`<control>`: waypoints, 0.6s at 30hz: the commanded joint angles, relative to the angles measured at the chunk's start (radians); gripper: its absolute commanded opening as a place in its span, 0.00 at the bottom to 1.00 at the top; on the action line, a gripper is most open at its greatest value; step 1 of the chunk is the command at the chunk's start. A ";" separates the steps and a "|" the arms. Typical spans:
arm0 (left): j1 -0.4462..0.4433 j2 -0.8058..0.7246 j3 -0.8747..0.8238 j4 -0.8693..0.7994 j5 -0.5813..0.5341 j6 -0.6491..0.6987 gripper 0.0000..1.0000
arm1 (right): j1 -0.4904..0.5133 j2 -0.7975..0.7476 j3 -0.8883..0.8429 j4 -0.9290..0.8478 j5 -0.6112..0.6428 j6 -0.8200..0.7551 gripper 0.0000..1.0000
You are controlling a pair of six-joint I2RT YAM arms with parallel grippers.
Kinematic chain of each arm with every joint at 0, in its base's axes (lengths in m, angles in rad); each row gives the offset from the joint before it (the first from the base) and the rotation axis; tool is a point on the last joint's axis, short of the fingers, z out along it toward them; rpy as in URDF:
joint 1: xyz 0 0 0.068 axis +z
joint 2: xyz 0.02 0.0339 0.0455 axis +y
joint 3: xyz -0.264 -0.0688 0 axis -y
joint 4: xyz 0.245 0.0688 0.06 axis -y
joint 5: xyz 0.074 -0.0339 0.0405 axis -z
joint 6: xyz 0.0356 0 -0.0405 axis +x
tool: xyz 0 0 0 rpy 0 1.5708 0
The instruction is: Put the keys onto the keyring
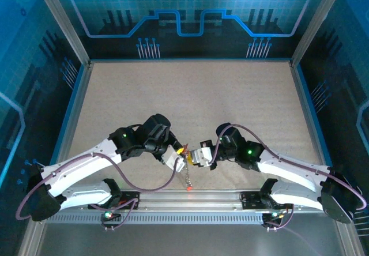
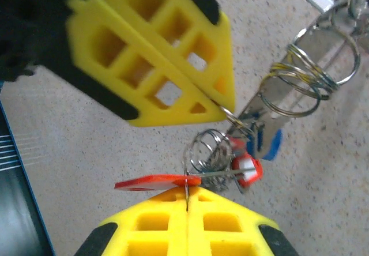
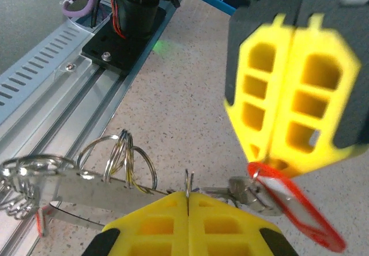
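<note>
My two grippers meet tip to tip well above the table, some way in from its near edge. The left gripper (image 1: 180, 152) (image 2: 187, 194) is shut on the thin wire of a coiled keyring (image 2: 209, 149), beside a flat red tag (image 2: 154, 182). A red-headed key (image 2: 249, 172) and a blue-headed key (image 2: 272, 143) hang from that ring. The right gripper (image 1: 195, 155) (image 3: 188, 195) is shut on a thin ring edge (image 3: 187, 181) of the same bunch. A silvery strip (image 3: 86, 191) carrying more rings (image 3: 118, 155) trails off it. The bunch (image 1: 188, 178) dangles below both grippers.
The aluminium rail (image 1: 190, 199) with the arm bases runs along the near edge, in front of the hanging bunch, and a black base mount (image 3: 124, 42) sits on it. Speckled beige tabletop (image 1: 190, 100) lies open behind the grippers, bordered by blue walls.
</note>
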 commanded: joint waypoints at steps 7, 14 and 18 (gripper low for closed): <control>0.007 -0.027 -0.012 0.082 0.174 -0.151 0.00 | -0.053 -0.057 -0.039 0.174 -0.072 0.117 0.00; 0.006 -0.045 -0.033 0.101 0.192 -0.149 0.00 | -0.110 -0.094 -0.045 0.152 -0.145 0.127 0.00; 0.019 -0.063 -0.053 0.136 0.202 -0.162 0.00 | -0.128 -0.115 -0.051 0.154 -0.177 0.131 0.00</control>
